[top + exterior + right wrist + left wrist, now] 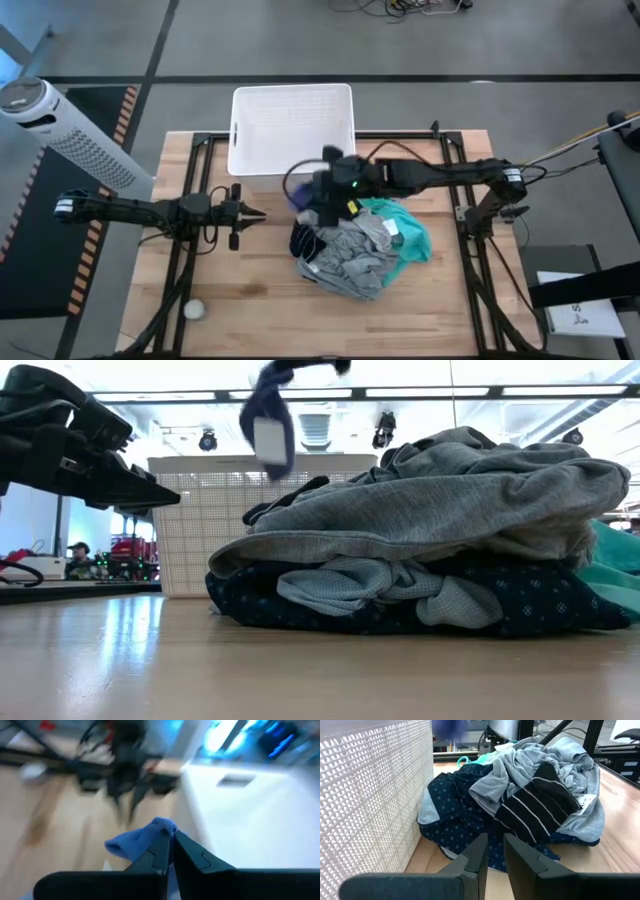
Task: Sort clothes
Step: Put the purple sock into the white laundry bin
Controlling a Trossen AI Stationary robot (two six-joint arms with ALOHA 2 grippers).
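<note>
A pile of clothes [360,248] lies on the table right of centre: a grey garment [440,500] on top, a navy dotted one [330,610] beneath, a teal one [405,225] at the right, and a black striped piece [535,807]. My right gripper [308,203] is above the pile's far left side, near the white basket [290,125], and is shut on a blue garment [268,415]. My left gripper [258,213] is slightly open and empty, left of the pile, pointing at it. My right gripper pinches a bunched fold of the blue garment [162,827] between its two fingers. The garment is lifted clear of the pile and hangs slack below the fingers, with a white tag [268,440] showing on it.
The white basket's wall [370,795] stands close beside my left gripper. A small white ball [193,310] lies near the table's near left corner. A white perforated cylinder [60,130] stands off the table's left side. Bare table shows at the near edge.
</note>
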